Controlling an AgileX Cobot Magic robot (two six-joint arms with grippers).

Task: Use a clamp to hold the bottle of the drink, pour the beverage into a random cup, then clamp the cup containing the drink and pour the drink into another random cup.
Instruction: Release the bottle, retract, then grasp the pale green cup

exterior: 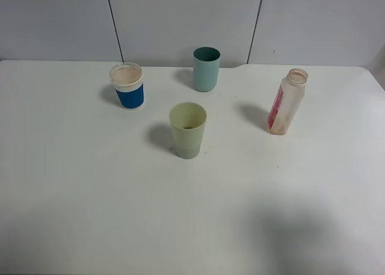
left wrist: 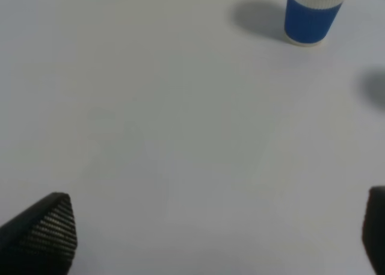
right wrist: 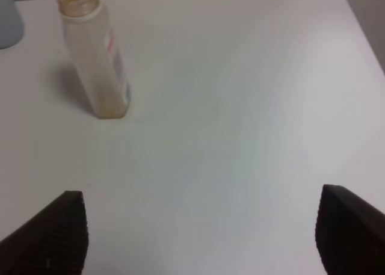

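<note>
Both stand empty, the left wide, the right part open. The left claw has the blue-and-white cup well ahead of it — the right claw has the bottle ahead, untouched.

We're up high on the exterior camera, looking down and forward over the whole white table to the wall behind. Now the left wrist: well above the surface, peering forward past the left gripper, catching the blue-and-white cup that the high view also has. Right wrist, same forward look past the right gripper, shares the bottle.
</note>
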